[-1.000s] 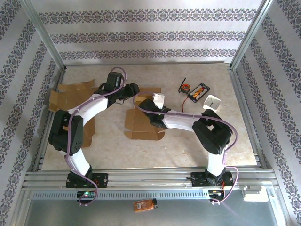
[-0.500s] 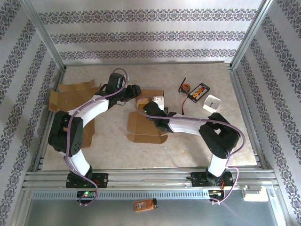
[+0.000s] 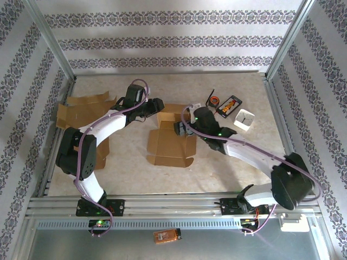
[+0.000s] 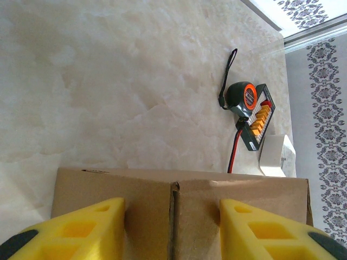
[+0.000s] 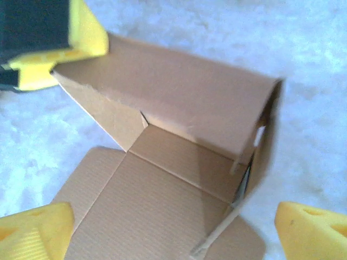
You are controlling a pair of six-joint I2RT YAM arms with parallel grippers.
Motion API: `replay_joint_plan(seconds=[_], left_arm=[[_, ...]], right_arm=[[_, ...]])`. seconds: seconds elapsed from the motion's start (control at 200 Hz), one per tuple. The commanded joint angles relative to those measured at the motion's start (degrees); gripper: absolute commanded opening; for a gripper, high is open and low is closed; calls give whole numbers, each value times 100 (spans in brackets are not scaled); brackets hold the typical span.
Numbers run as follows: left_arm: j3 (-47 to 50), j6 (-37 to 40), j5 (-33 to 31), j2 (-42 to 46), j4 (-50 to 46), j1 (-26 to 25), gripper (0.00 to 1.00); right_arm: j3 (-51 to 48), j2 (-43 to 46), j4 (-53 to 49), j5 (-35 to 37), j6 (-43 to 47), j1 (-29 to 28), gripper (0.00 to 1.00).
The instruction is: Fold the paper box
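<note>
The right pincer point(image 5: 173, 230) hung spread wide over the cardboard box point(image 3: 169, 145). The left pincer point(image 4: 172, 230), half spread, leaned on its raised flap point(image 5: 179, 103).

**Bright, even light — one soft view**

The top view is crisp, with pale glare washing the far table point(image 3: 162, 81) and only faint shadows. The right wrist view is blurred throughout — the paper box point(image 5: 179, 108) shades its own floor beneath the raised wall.

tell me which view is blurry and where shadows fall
right wrist view: soft throughout, paper box edges smeared, its raised wall shading the floor panel; left wrist view: sharp on the tape measure and table; top external view: even light, faint shadows under the arms, frame posts leaning outward.
</note>
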State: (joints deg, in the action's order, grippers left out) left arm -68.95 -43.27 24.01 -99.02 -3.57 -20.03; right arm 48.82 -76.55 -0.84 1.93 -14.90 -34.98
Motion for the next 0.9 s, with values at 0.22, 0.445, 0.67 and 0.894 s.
replay_joint_plan(seconds=[0.22,0.445,0.67,0.894], left_arm=[[-53,187,164,-179,-141,-82,45],[-44,206,233,-158,-139,-81,45],[-64,213,265,-203,-117,-81,45],[-69,179,327,-218,-69,-94,45]], right_arm=[[-304,-67,110,-1526,1909,1752,81],[-331,-539,282,-2486,3331,1829,79],[-79,-894,155,-2596,3913,1778,75],[249,-1281,98,-2138,4271,1179,75]])
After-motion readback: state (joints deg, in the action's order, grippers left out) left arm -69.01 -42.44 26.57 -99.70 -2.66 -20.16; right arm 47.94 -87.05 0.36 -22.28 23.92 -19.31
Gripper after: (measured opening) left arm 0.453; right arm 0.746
